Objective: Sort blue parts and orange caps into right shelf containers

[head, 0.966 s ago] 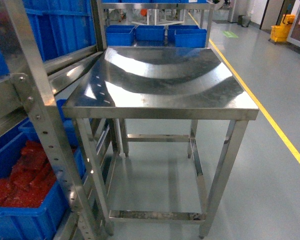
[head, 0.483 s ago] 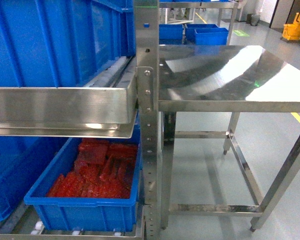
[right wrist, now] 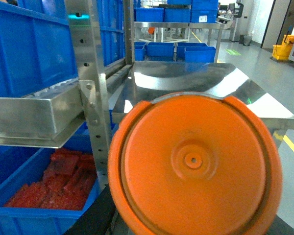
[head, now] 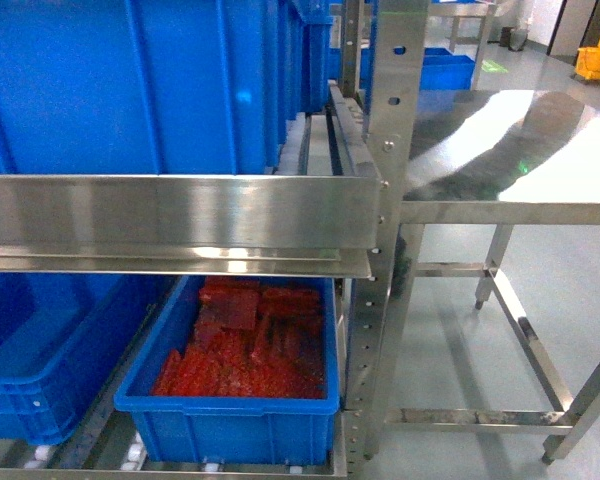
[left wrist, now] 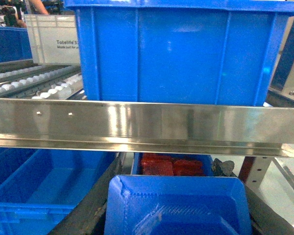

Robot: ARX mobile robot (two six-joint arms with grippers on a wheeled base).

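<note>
We carry a large orange disc-shaped cap (right wrist: 193, 164) close under the right wrist camera, filling most of that view, and a blue moulded tray-like part (left wrist: 176, 205) under the left wrist camera. Each gripper's fingers show in its wrist view, and they clamp these pieces.

The main risk is a strike on steel. The shelf's front rail (head: 180, 215) runs across at mid height, and the perforated upright post (head: 380, 200) stands just beside the lower crate of red pieces (head: 242, 345). A reach into that crate has to pass under the rail, where headroom looks tight; the wide cap could catch the rail's lip and slip.

The upper blue crate (left wrist: 179, 51) sits behind the rail, its rim at the top of the left wrist view. The open room lies to the right, over and around the steel table (head: 520, 160).
</note>
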